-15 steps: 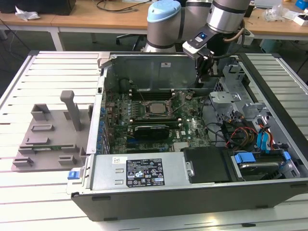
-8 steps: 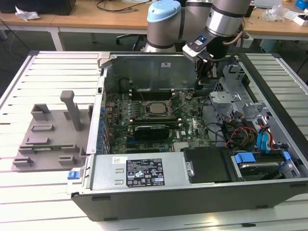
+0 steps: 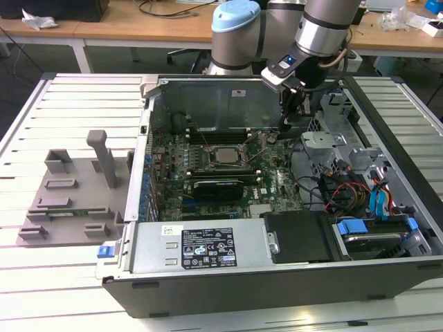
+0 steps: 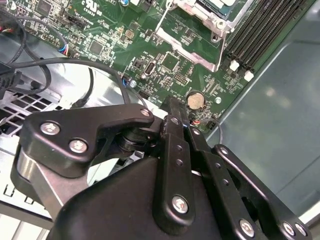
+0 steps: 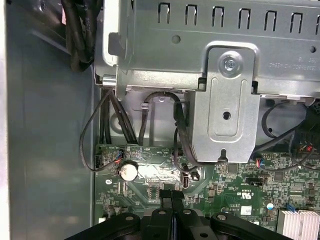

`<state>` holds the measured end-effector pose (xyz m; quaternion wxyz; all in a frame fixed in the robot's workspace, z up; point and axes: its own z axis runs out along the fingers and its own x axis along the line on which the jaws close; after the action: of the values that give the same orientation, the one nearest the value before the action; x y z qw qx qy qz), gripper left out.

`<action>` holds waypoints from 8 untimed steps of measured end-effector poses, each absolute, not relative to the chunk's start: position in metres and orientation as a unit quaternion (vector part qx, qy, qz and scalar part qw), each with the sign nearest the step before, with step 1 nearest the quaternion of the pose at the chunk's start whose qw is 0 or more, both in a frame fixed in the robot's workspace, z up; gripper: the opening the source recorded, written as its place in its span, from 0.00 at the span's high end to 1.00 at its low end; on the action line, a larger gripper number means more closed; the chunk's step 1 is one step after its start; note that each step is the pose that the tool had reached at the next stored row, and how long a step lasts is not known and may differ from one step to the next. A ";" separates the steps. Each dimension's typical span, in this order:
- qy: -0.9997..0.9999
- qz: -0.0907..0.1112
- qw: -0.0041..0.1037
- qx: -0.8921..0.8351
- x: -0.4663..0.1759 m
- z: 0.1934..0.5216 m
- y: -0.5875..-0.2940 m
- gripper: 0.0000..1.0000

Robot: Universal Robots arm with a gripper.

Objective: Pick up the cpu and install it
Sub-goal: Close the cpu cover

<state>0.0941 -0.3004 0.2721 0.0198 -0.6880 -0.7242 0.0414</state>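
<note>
Gripper point(image 5: 170, 196) pinched together, empty, over the motherboard point(image 5: 230, 184) corner.
Cpu point(image 3: 223, 156) sits in its socket; case wall point(image 5: 45, 150) close beside.

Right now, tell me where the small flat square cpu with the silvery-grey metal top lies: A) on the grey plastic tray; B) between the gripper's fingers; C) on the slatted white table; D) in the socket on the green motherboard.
D: in the exterior view the cpu sits in the socket on the green motherboard, with the gripper toward the exterior view's right of it.
</note>
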 end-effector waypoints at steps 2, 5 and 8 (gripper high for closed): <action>-0.724 0.041 0.020 -0.688 0.094 0.271 -0.300 0.89; -0.724 0.041 0.020 -0.688 0.094 0.269 -0.300 0.89; -0.724 0.041 0.020 -0.688 0.091 0.267 -0.300 0.89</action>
<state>0.0911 -0.3004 0.2666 0.0199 -0.6880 -0.7242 0.0414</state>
